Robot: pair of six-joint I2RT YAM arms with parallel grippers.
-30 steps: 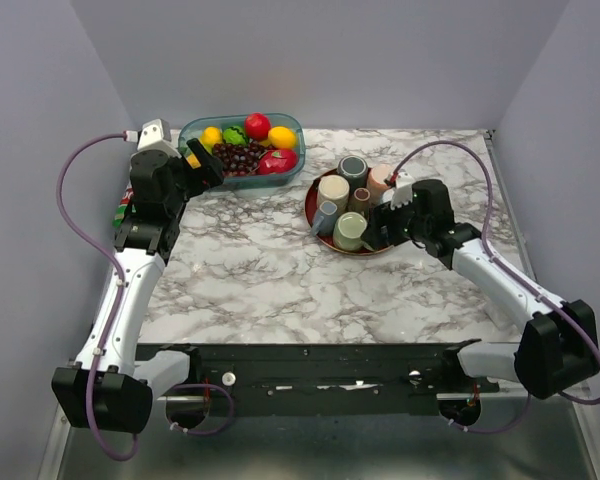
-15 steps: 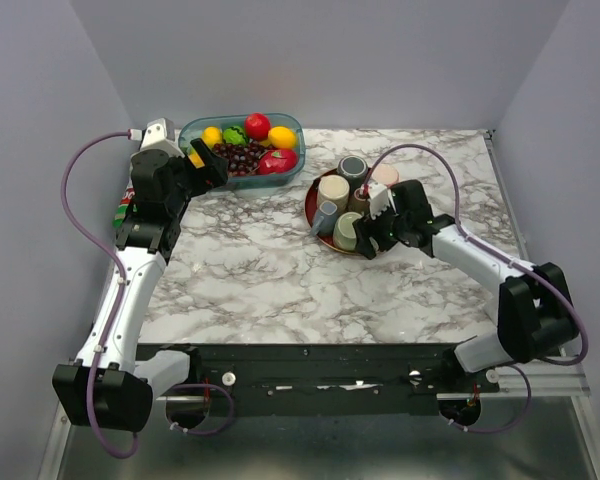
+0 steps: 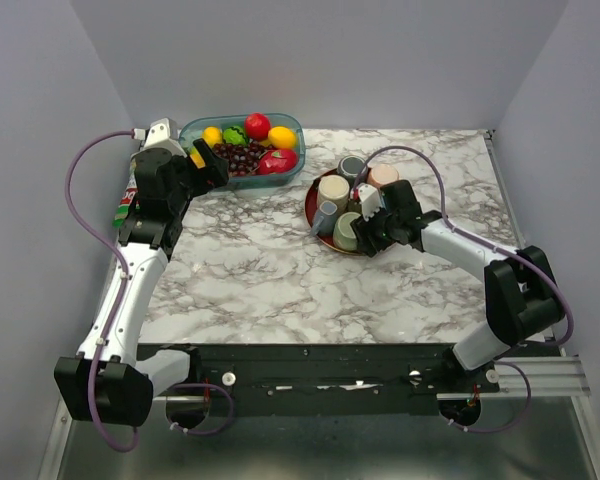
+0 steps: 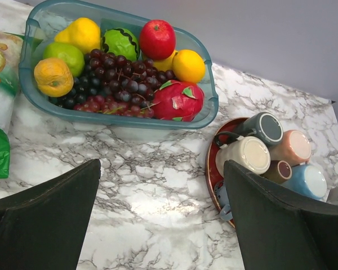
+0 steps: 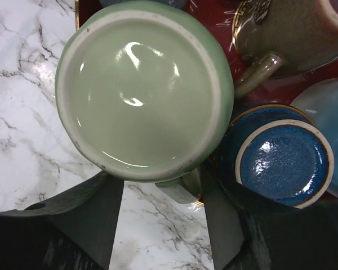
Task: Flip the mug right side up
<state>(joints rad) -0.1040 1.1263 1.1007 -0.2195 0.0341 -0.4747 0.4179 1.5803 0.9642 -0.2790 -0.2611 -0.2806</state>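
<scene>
Green mug (image 5: pixel 143 90) sits base-up on the tray (image 4: pixel 209 169), directly ahead of the right fingers (image 5: pixel 96 219), which stand partly open astride its handle (image 5: pixel 180 188), gripping nothing. Well apart, the left fingers (image 4: pixel 45 219) hang wide open, empty.

Marbled table (image 3: pixel 260 275) (grey-veined white) boxed by plain lavender-grey walls (image 3: pixel 330 60).

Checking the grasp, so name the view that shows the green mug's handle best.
Right wrist: the green mug fills it, base up, handle between the fingers of the right gripper. Top view shows the mug small, its handle not visible. Left wrist misses it.
</scene>
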